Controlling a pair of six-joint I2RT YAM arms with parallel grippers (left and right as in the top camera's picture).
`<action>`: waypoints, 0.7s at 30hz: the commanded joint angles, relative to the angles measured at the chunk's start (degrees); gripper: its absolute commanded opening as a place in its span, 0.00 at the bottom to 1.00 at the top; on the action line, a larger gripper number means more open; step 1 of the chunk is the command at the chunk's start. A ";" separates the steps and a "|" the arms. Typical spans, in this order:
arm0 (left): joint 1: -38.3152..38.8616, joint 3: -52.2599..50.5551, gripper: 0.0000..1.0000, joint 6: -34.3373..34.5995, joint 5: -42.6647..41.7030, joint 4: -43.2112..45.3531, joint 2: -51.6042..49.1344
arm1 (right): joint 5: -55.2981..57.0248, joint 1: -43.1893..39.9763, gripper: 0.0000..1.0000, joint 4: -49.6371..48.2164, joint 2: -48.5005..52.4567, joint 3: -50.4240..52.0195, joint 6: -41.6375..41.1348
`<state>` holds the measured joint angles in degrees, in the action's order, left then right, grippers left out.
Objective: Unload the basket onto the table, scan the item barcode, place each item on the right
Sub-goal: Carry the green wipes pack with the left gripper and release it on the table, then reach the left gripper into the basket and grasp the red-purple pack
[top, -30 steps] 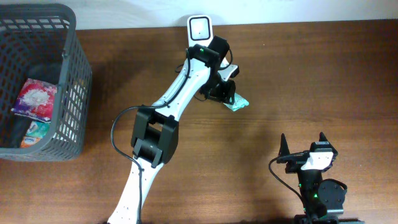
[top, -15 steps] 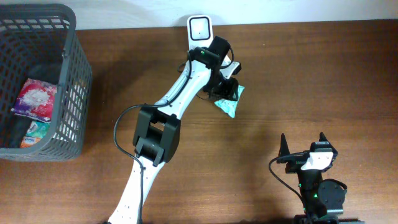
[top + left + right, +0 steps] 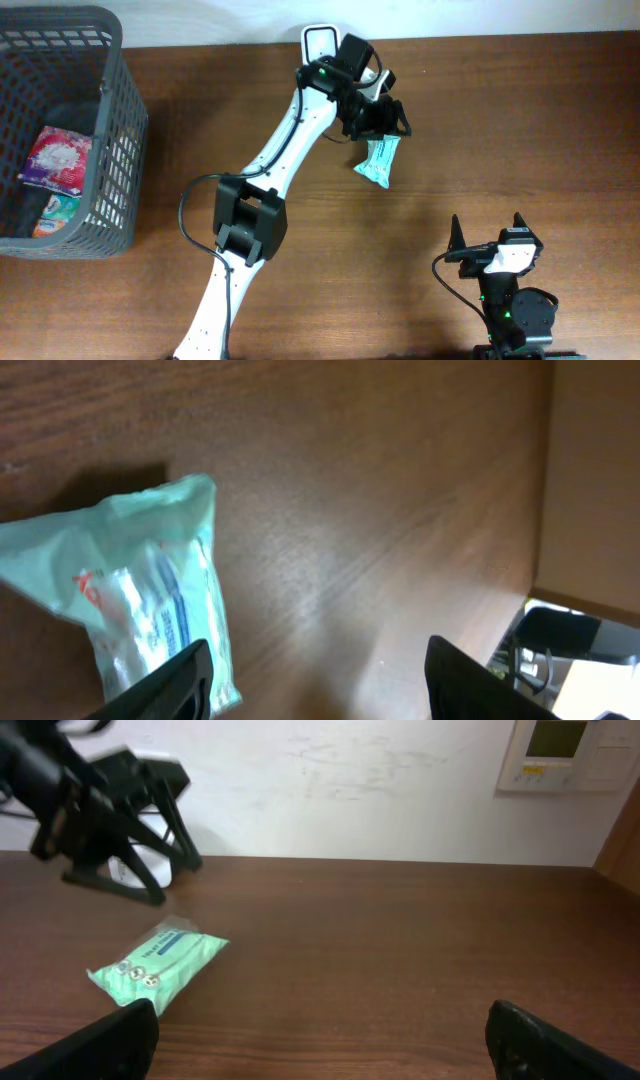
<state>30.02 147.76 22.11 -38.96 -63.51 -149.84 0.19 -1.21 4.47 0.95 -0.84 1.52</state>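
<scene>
The left tool (image 3: 385, 122) (image 3: 318, 650) stands open, its two dark fingers spread partway and holding nothing. It hangs just to the robot's right of the barcode scanner (image 3: 320, 42) and close to it. In the left wrist view one finger (image 3: 175, 685) overlaps the lower edge of the mint-green packet (image 3: 130, 600); whether it touches the packet cannot be told. The other finger stands well clear over bare wood.

The packet (image 3: 378, 160) (image 3: 158, 960) lies flat on the brown wooden bench (image 3: 500, 120), right of the scanner and nearer the robot than it, just beyond the left tool's tips. It is a sealed pouch with blue and red print; the lettering is too small to read.

The left arm (image 3: 285, 150) runs white and slanted from its black joint up past the scanner.

The right tool (image 3: 487, 225) (image 3: 320, 1010) is open too, fully spread and empty, well apart from the scanner, far to its right and toward the robot.

Far to the scanner's left stands a grey mesh basket (image 3: 120, 90) holding a pink packet (image 3: 55, 160) and a teal packet (image 3: 55, 212).
</scene>
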 commanded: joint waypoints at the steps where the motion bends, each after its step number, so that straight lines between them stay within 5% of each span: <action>1: -2.49 10.12 0.69 -4.24 3.13 -6.51 -0.35 | 0.50 -0.26 0.99 0.15 -0.26 0.52 -0.26; 6: -6.78 32.15 0.68 -12.72 15.91 -21.38 0.09 | 0.50 -0.26 0.99 0.15 -0.26 0.52 -0.26; 12: -15.80 32.11 0.64 -15.41 39.63 -31.71 12.50 | 0.50 -0.26 0.99 0.15 -0.26 0.52 -0.26; 21: -35.69 31.87 0.74 -15.39 43.32 -33.22 22.62 | 0.50 -0.26 0.99 0.15 -0.26 0.52 -0.26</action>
<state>-0.71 179.15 7.27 3.36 -96.64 -131.09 0.21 -1.21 4.49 0.95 -0.84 1.50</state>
